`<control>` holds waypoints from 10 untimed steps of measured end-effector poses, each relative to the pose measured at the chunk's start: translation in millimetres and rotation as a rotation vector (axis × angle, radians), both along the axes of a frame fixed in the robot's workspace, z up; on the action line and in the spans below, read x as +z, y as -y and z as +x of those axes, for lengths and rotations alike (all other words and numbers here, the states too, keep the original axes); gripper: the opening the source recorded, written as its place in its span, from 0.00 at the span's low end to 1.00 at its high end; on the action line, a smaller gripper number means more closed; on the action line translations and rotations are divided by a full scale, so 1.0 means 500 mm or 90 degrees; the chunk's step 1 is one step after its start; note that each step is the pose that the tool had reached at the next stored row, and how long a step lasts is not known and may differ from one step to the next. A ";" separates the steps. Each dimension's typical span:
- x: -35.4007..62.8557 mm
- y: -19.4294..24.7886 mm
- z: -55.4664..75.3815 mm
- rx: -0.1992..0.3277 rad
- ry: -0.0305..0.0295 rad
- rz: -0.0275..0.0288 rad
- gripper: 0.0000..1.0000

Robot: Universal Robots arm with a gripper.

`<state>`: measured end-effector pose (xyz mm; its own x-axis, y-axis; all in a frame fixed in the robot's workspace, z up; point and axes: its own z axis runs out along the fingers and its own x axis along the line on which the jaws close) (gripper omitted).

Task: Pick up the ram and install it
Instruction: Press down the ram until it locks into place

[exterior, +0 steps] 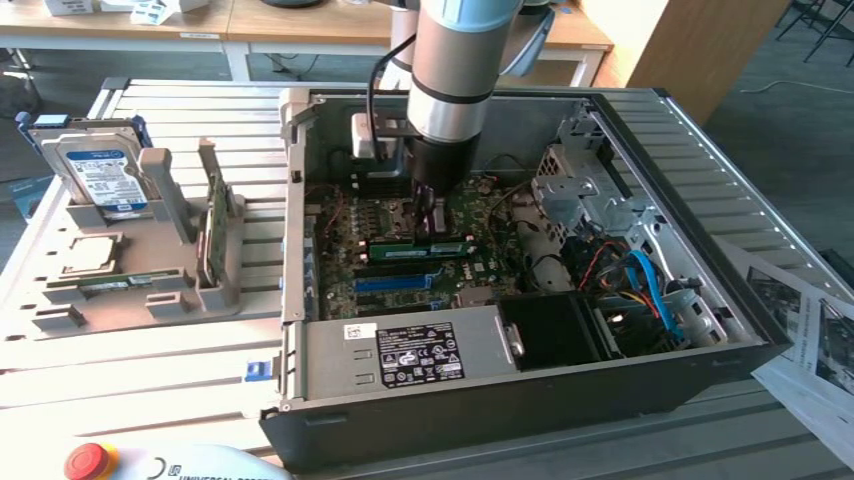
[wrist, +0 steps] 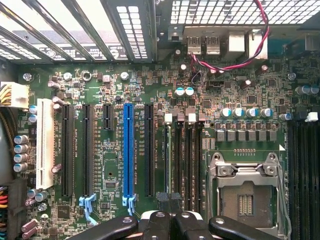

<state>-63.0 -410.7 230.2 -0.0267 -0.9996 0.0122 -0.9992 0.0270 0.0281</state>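
Observation:
Inside the open computer case (exterior: 300, 200), the ram (exterior: 398, 243), a narrow green stick with a white sticker, stands on its edge along the memory slots of the motherboard (exterior: 380, 210). My gripper (exterior: 430, 228) reaches straight down and its tips are at the stick's top edge near its middle. In the wrist view the gripper (wrist: 170, 220) is shut, its black fingers (wrist: 155, 222) pressed together above the dark memory slots (wrist: 182, 160) beside the empty processor socket (wrist: 245, 195). I cannot tell whether the stick is pinched or only touched.
A grey parts tray (exterior: 40, 240) at the exterior view's left holds a hard drive (exterior: 100, 170), a taller green card (exterior: 211, 225), a processor (exterior: 87, 255) and another green stick (exterior: 127, 283). The power supply (exterior: 414, 355) and drive cage (exterior: 587, 190) crowd the case. A red stop button (exterior: 87, 460) sits in front.

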 end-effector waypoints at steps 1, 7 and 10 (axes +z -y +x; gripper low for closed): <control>-0.001 0.0000 0.000 0.000 0.0000 0.0000 0.10; -0.001 0.0000 0.000 0.000 0.0001 0.0001 0.10; -0.002 0.0000 0.000 0.000 0.0000 0.0000 0.10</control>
